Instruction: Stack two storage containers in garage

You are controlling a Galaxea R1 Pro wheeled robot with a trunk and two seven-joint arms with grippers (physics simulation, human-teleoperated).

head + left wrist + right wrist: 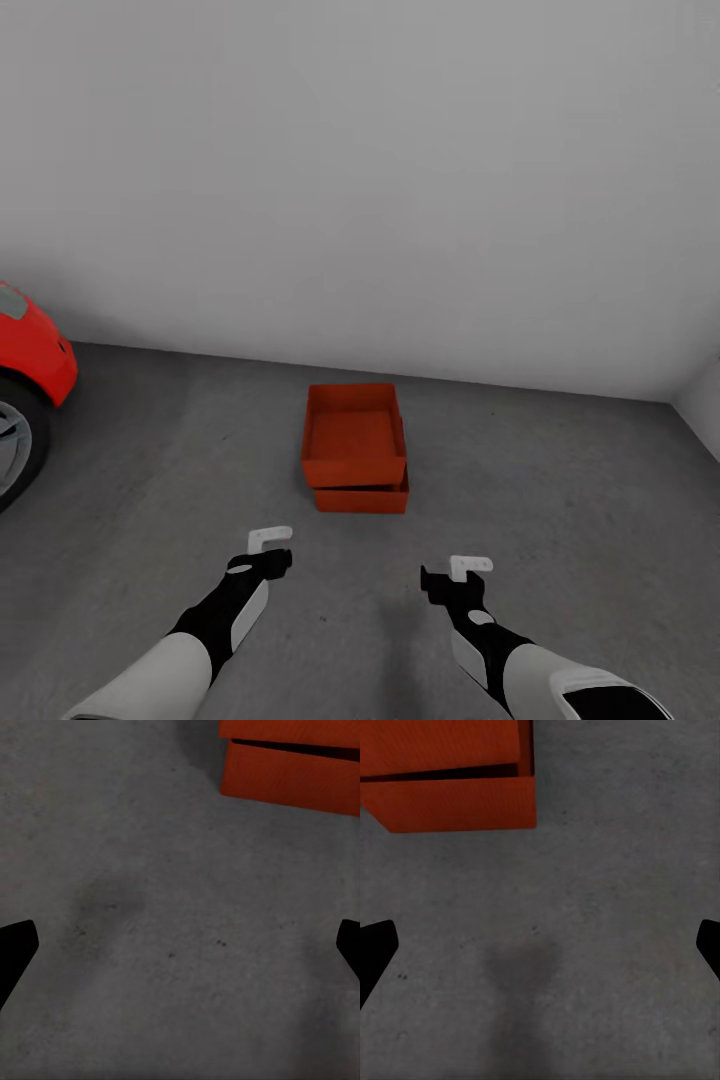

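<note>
Two storage containers stacked on the dark grey concrete floor (560, 560) of the garage, near the plain white-grey wall (400, 180): upper container (352, 435) resting on the lower container (362, 498), shifted a little toward the wall and to the left, so that the lower one's near wall and right edge peek out beneath. Both orange-red, open-topped, upper one empty inside. Well in front of the stack, the left gripper (270, 541) and the right gripper (470, 567), low over the concrete, apart from each other and from the containers, holding nothing. In the left wrist view, fingers (16, 945) spread wide at the frame's edges, bare floor between them, a corner of the stack (292, 772) beyond. Same in the right wrist view: fingers (375, 945) wide apart, empty, with the two orange-red walls (454, 791) one above the other ahead. At far left in the head view, the front of a red car (30, 350) and part of its wheel (15, 440), well apart from the stack.
</note>
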